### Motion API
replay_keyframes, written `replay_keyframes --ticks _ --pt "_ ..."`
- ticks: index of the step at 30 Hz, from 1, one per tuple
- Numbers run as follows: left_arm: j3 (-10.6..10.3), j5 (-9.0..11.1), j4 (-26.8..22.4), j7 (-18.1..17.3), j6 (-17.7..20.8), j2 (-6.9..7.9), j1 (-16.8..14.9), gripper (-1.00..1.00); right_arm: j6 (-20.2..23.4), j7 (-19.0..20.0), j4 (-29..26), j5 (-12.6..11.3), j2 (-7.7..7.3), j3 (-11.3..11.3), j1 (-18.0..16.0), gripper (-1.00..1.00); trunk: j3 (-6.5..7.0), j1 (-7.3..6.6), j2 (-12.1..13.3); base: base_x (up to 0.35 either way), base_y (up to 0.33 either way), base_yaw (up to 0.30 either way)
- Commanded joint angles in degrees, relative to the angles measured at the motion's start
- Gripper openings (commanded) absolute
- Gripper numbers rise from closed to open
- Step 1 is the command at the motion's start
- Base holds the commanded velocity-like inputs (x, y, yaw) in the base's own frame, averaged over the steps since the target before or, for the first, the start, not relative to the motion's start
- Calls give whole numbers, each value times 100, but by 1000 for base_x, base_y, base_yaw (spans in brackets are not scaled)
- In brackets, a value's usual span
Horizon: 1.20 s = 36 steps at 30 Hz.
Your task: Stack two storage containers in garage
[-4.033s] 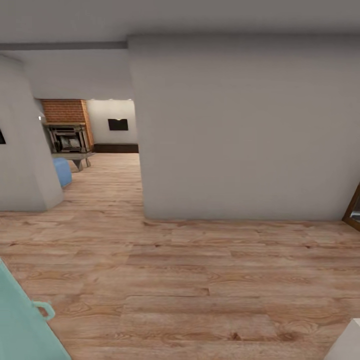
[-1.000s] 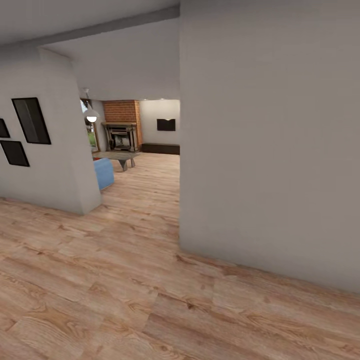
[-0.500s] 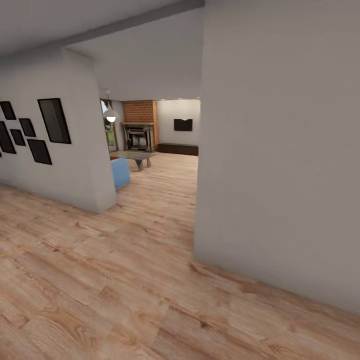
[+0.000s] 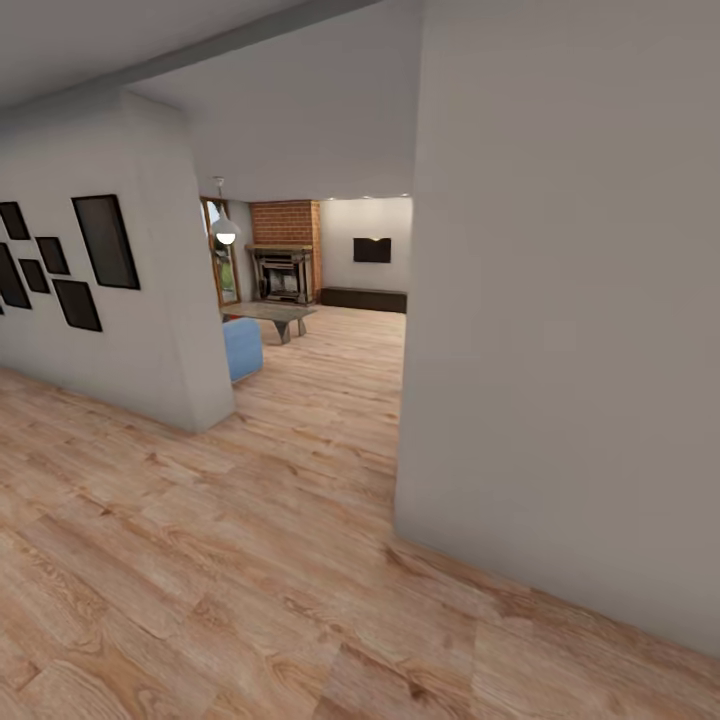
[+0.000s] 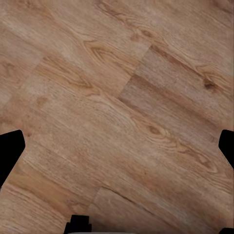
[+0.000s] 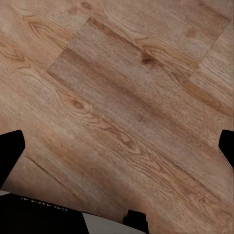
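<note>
Two walls (image 4: 560, 330) | living room (image 4: 310, 300): wood planks, blue sofa (image 4: 241, 348)

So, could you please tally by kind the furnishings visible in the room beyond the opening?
Pendant lamp: 1
Brick fireplace: 1
Low table: 1
Blue sofa: 1
Dark wall panel: 1
Dark low cabinet: 1
Total: 6

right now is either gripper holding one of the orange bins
No, the left gripper and the right gripper are both open, with bare wood floor between the fingers.
</note>
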Motion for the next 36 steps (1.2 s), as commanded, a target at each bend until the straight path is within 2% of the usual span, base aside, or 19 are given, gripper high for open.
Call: replay_keyframes --ticks 1,7,13,28,36 --pt "43 45 8 -59 -4 -2 -5 100 -17 14 3 42 0 -40 -3 100 -10 5 -8 326 0 0" --pt "43 45 5 -59 -4 -2 -5 100 -17 14 6 42 0 -35 -2 100 -10 5 -8 326 0 22" --pt "50 45 8 -59 -4 5 -5 100 -17 14 3 42 0 -40 -2 100 -10 5 -8 326 39 210" --pt "52 45 5 -59 -4 6 -5 100 -17 14 3 42 -1 -41 -4 100 -10 5 -8 305 178 240" --pt "52 45 6 -59 -4 6 -5 100 -17 14 3 42 -1 -41 -3 100 -10 5 -8 300 171 57"
